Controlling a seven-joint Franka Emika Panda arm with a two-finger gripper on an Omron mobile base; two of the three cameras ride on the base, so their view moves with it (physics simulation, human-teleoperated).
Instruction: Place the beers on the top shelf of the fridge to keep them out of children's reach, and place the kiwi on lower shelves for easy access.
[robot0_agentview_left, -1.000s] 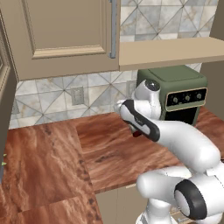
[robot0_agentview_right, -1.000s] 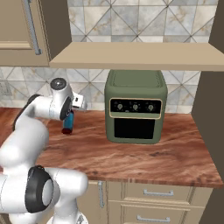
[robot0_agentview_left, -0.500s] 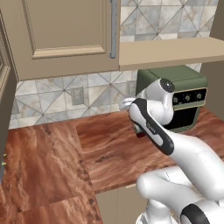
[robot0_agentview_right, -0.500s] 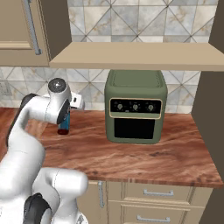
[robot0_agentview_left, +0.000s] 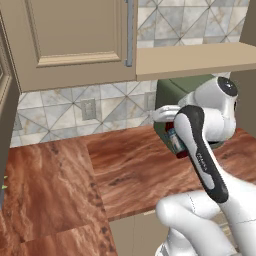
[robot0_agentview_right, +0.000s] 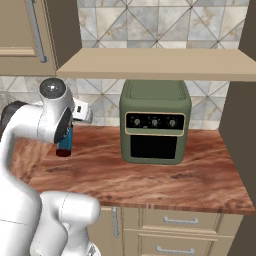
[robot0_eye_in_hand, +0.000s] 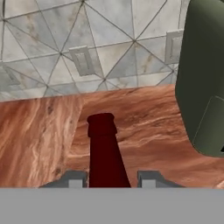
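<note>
A dark maroon beer bottle (robot0_eye_in_hand: 103, 148) with a red cap rises between my fingertips in the hand view. My gripper (robot0_eye_in_hand: 111, 180) is shut on the bottle's body. From the left base view, the bottle's blue label (robot0_agentview_left: 175, 142) peeks out behind my forearm, well above the wooden counter (robot0_agentview_left: 125, 170). In the right base view the bottle (robot0_agentview_right: 64, 145) hangs below the gripper (robot0_agentview_right: 67, 131), left of the oven; its base is clear of the counter. The fridge, its shelves and the kiwi are out of view.
A squat green oven (robot0_agentview_right: 155, 122) stands on the counter right of the bottle, under a wooden shelf (robot0_agentview_right: 160, 65). A beige wall cabinet (robot0_agentview_left: 75, 40) hangs at upper left. The tiled wall carries an outlet (robot0_eye_in_hand: 83, 61). A dark side panel (robot0_agentview_right: 242, 125) bounds the counter's right end.
The arm has swung, carrying the held bottle a little leftward in the right base view, away from the oven. The grip is unchanged.
</note>
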